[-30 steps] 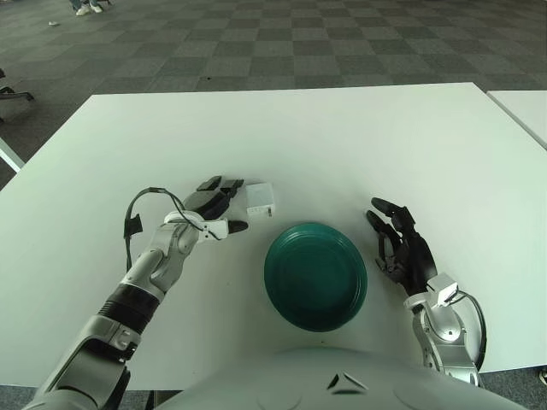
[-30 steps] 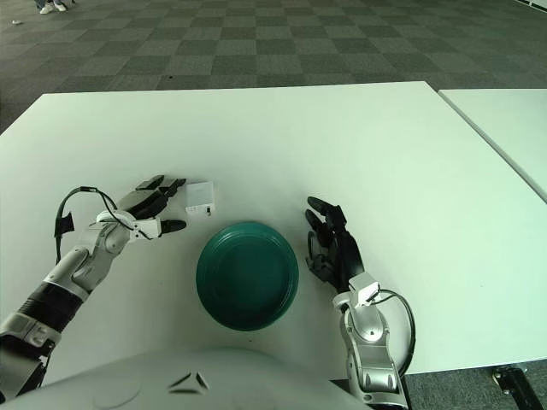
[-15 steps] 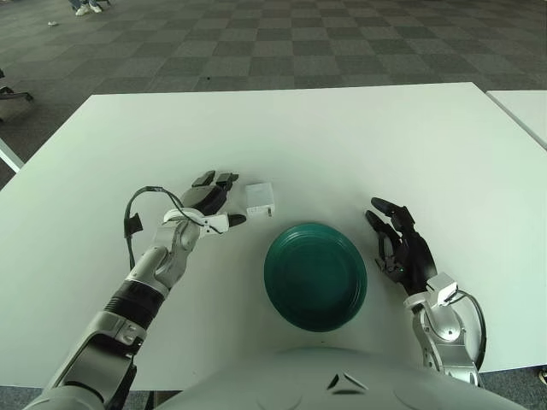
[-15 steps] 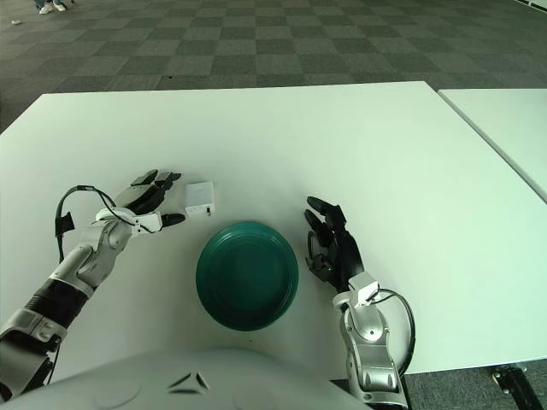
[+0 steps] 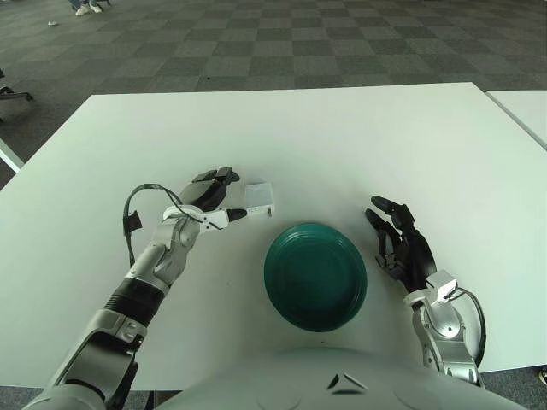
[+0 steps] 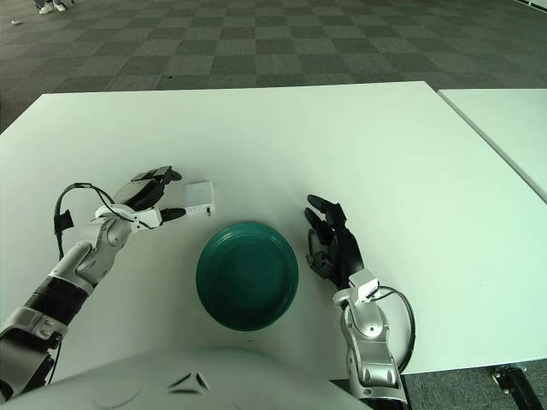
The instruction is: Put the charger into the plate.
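A big white table [image 5: 342,137] fills most of the picture, with a dark checked floor [image 5: 282,38] along the top. Near the bottom middle sits a round green plate [image 5: 315,275], and nothing is in it. The charger [image 5: 260,198] is a small white block. It lies flat on the table just above and to the left of the plate, close to the plate's rim but not touching it. The left hand [image 5: 208,199] is at the middle left of the picture, right beside the charger on its left side. Its dark fingers [image 5: 217,179] are spread apart and reach toward the charger, and its thumb points at the block's lower left corner. The hand is very near the block, but it holds nothing, and I cannot tell if a fingertip touches it. The right hand [image 5: 405,248] shows at the lower right, just to the right of the plate, with its black fingers loose, spread and holding nothing.
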{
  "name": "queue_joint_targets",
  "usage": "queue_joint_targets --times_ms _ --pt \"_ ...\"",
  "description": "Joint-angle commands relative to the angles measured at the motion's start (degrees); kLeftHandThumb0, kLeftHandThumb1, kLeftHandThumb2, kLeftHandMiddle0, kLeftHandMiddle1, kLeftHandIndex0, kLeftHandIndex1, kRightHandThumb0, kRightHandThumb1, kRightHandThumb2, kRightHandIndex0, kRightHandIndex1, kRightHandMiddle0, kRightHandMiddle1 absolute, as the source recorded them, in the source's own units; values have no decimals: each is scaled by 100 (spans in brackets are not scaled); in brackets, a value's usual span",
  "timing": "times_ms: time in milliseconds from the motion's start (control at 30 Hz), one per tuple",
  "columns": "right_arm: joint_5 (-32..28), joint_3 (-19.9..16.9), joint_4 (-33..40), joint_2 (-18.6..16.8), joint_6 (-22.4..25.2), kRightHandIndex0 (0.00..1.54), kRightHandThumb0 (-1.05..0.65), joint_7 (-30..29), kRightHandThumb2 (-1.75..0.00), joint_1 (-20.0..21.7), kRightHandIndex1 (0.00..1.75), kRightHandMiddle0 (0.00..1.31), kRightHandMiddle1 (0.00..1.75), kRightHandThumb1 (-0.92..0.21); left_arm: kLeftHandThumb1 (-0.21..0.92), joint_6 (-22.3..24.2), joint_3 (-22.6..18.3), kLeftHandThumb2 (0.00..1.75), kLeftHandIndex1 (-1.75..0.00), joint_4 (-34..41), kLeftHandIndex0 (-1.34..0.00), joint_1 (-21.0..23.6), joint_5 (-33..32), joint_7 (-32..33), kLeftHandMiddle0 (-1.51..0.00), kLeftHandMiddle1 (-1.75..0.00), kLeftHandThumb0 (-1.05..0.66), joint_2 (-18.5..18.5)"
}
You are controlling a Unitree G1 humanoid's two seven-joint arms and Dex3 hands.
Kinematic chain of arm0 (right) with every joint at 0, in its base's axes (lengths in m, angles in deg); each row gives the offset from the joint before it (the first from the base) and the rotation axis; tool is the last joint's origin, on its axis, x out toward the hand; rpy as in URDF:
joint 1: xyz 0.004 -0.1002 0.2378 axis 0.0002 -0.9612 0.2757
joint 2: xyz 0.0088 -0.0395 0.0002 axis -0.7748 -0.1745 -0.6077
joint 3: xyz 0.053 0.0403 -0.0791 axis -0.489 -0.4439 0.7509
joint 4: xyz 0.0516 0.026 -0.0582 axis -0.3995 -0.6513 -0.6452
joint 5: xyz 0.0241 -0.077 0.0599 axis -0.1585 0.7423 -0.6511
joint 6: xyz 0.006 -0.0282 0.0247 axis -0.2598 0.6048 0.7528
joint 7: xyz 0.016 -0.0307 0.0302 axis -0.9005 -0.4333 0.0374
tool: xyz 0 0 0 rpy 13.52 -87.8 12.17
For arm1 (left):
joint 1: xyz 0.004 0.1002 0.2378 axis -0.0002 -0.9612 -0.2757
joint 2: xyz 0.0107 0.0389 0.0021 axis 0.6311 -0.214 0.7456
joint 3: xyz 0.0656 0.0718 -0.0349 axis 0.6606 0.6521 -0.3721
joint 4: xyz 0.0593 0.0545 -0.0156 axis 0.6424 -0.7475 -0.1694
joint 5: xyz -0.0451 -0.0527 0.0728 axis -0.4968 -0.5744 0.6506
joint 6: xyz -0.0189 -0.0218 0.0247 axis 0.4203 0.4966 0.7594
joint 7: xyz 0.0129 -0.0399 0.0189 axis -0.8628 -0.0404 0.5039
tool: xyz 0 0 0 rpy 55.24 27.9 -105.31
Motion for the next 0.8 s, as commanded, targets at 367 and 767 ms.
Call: queue_joint_targets --times_ms 367,767 --pt "65 38 -435 -12 387 37 -79 -15 -77 -217 7 0 79 -92 92 78 146 43 -146 450 0 206 222 -555 0 -79 -105 229" --pt "178 88 -469 10 389 36 -80 -66 -80 -182 6 0 73 -92 92 158 226 43 -132 1086 0 235 153 -1894 0 -73 -105 635"
